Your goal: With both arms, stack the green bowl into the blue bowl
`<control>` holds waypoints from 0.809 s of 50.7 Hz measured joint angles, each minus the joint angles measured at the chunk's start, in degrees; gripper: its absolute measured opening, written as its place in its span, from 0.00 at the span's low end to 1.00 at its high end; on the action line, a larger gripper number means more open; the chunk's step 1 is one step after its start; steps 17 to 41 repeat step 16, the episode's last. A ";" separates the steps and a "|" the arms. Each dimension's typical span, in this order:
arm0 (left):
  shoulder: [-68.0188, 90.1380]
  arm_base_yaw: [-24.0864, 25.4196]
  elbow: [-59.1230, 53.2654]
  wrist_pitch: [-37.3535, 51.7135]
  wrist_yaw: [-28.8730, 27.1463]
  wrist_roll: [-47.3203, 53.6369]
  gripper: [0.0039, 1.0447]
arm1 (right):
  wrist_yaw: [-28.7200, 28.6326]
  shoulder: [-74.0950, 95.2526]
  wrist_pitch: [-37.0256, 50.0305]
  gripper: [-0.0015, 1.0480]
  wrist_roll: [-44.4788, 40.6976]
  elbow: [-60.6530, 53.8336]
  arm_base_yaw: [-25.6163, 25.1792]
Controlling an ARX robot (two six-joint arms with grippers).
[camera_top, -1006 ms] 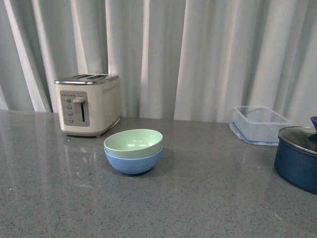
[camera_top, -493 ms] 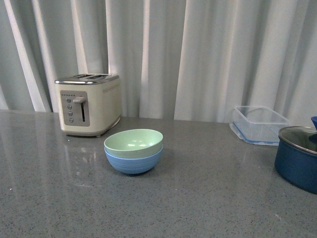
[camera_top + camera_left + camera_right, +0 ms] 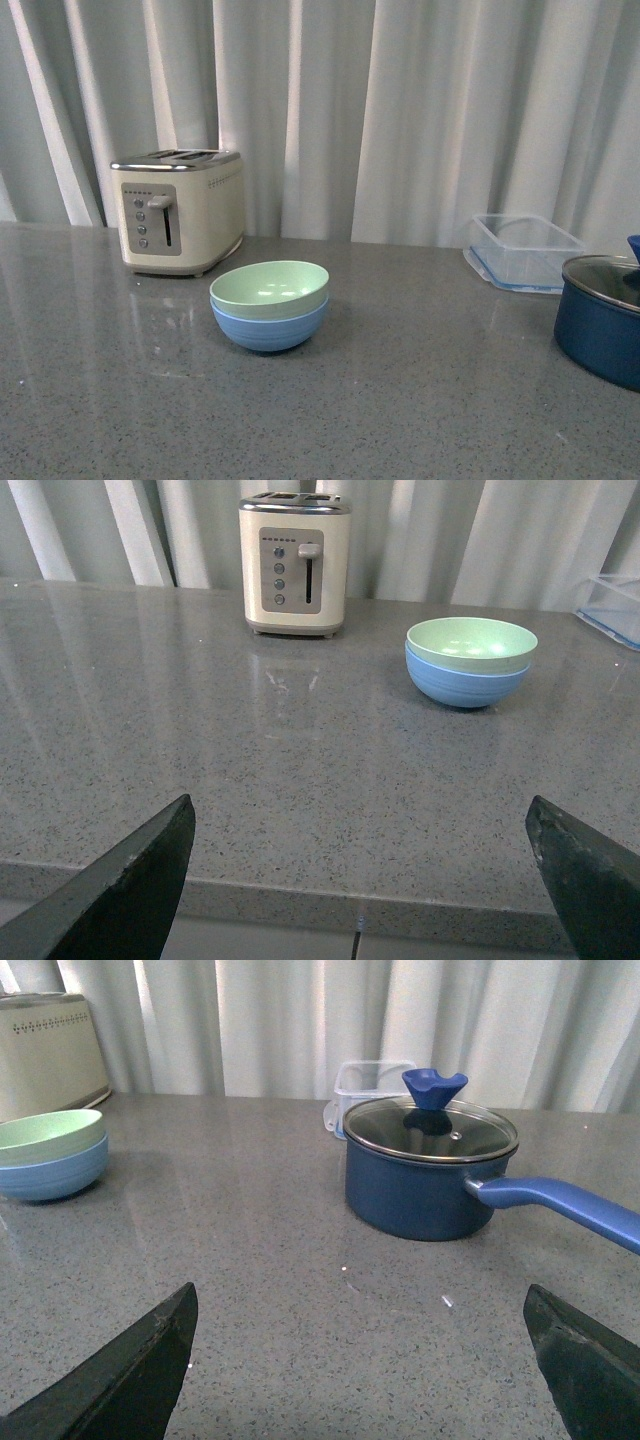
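The pale green bowl (image 3: pixel 269 285) sits nested inside the sky-blue bowl (image 3: pixel 270 328) on the grey counter, in front of the toaster. The left wrist view shows the same stack, green bowl (image 3: pixel 471 644) in blue bowl (image 3: pixel 466 685), far beyond my left gripper (image 3: pixel 360 810), which is open over the counter's near edge. My right gripper (image 3: pixel 360 1295) is open too, low over the counter, with the green bowl (image 3: pixel 48 1132) and blue bowl (image 3: pixel 50 1173) far off to one side. Neither arm shows in the front view.
A cream toaster (image 3: pixel 180 211) stands behind the bowls. A clear plastic container (image 3: pixel 522 251) and a dark navy pot with glass lid (image 3: pixel 603 315) are at the right; the pot's long handle (image 3: pixel 565 1206) sticks out toward my right gripper's side.
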 joint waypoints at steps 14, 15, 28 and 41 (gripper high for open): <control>0.00 0.00 0.00 0.00 0.02 0.00 0.94 | 0.00 0.00 0.00 0.90 0.00 0.00 0.00; 0.00 0.00 0.00 0.00 0.02 0.00 0.94 | 0.00 0.00 0.02 0.90 0.00 0.00 0.00; 0.00 0.00 0.00 0.00 0.02 0.00 0.94 | 0.00 0.00 0.00 0.90 0.00 0.00 0.00; 0.00 0.00 0.00 0.00 0.02 0.00 0.94 | 0.00 0.00 0.00 0.90 0.00 0.00 0.00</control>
